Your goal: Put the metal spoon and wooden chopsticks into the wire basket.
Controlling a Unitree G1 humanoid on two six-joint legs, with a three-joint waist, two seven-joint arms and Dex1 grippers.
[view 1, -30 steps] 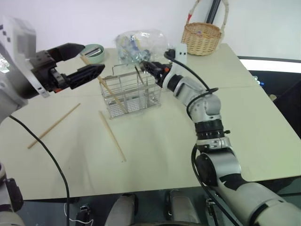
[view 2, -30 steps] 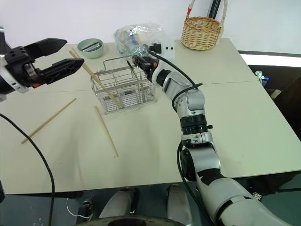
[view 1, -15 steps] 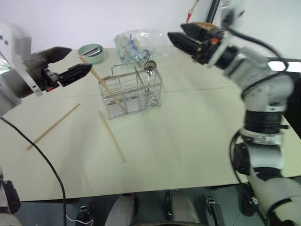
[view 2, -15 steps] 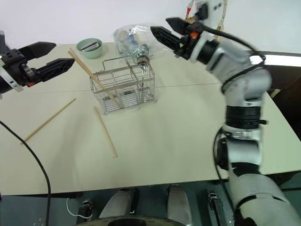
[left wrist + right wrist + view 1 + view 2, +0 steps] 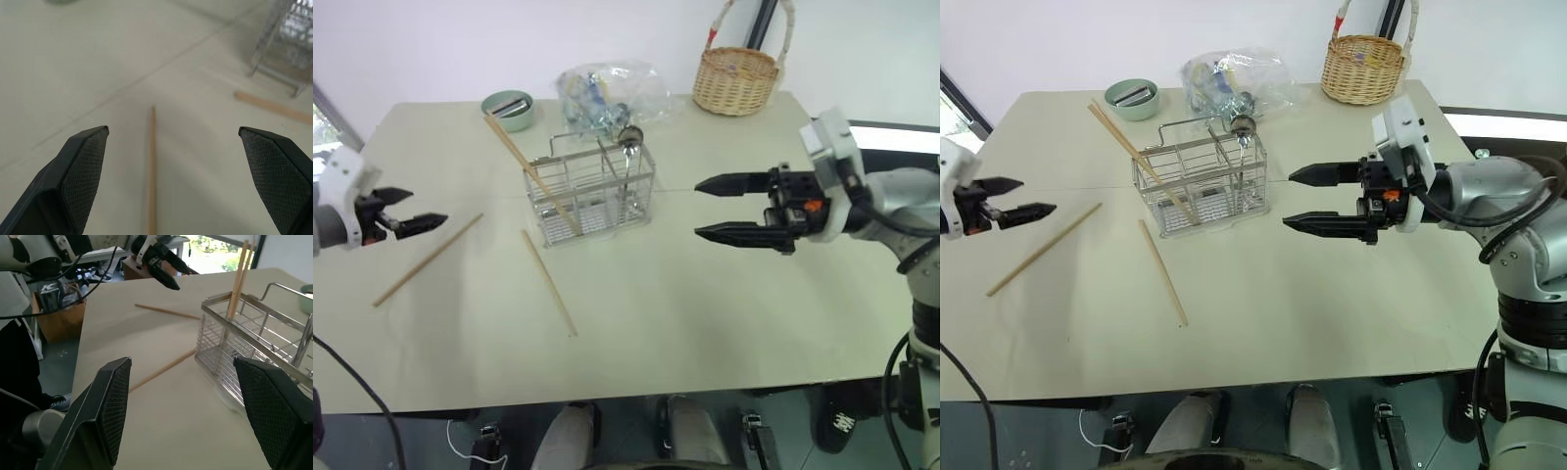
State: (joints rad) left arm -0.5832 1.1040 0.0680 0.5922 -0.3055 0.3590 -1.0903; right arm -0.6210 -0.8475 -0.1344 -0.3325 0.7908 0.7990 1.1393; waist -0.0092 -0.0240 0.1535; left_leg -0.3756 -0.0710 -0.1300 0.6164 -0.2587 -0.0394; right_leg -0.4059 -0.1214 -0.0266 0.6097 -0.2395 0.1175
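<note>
Faintly, "K" logo on black box (image 5: 49, 288)

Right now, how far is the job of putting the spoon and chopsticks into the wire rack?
Done: the small shiny metal spoon and some light-brown wooden chopsticks stand in the silver wire basket. In hand: nothing; the left gripper and right gripper are open and empty. Left: two more chopsticks lie on the table.

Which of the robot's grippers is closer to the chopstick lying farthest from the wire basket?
Left. The left gripper hovers open right by that chopstick, close to its far end. The right gripper, also open, is across the table beyond the basket.
</note>
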